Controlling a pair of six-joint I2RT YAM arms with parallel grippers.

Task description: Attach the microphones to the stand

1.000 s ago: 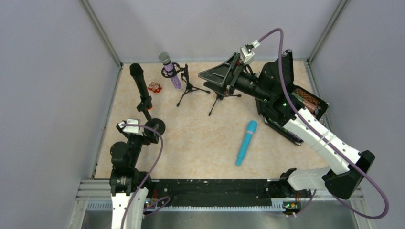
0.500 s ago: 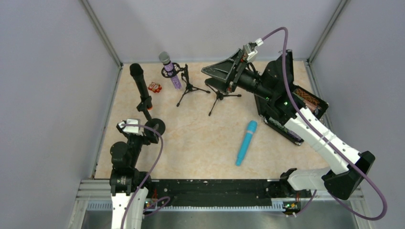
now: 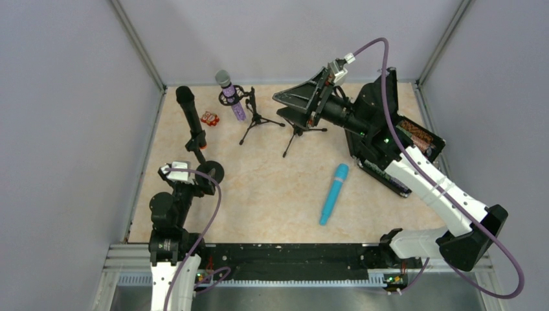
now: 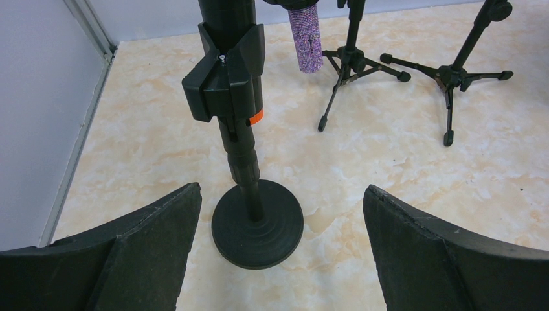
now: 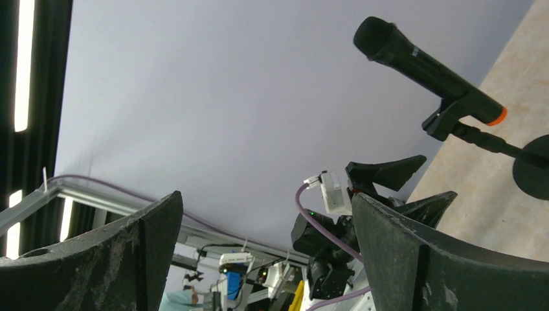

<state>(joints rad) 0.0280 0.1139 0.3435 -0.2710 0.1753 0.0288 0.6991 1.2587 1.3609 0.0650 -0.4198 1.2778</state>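
Observation:
The turquoise microphone (image 3: 333, 193) lies flat on the table, right of centre. The black microphone with the orange end (image 3: 191, 122) sits tilted in the clip of a round-base stand (image 3: 212, 171); it also shows in the left wrist view (image 4: 226, 78) and the right wrist view (image 5: 427, 71). The glittery purple microphone (image 3: 232, 96) sits in a tripod stand (image 3: 256, 120). A second tripod stand (image 3: 298, 133) holds nothing. My left gripper (image 4: 281, 190) is open and empty, just in front of the round base (image 4: 257, 223). My right gripper (image 3: 294, 97) is open and empty, raised above the second tripod and pointing left.
A small red object (image 3: 209, 118) lies by the black microphone's stand. An open black case (image 3: 414, 139) with brown contents stands at the right, under my right arm. Grey walls close in the table at the left, back and right.
My right gripper has barely shifted since a second ago and is moving slowly now. My left arm and the microphones have not moved.

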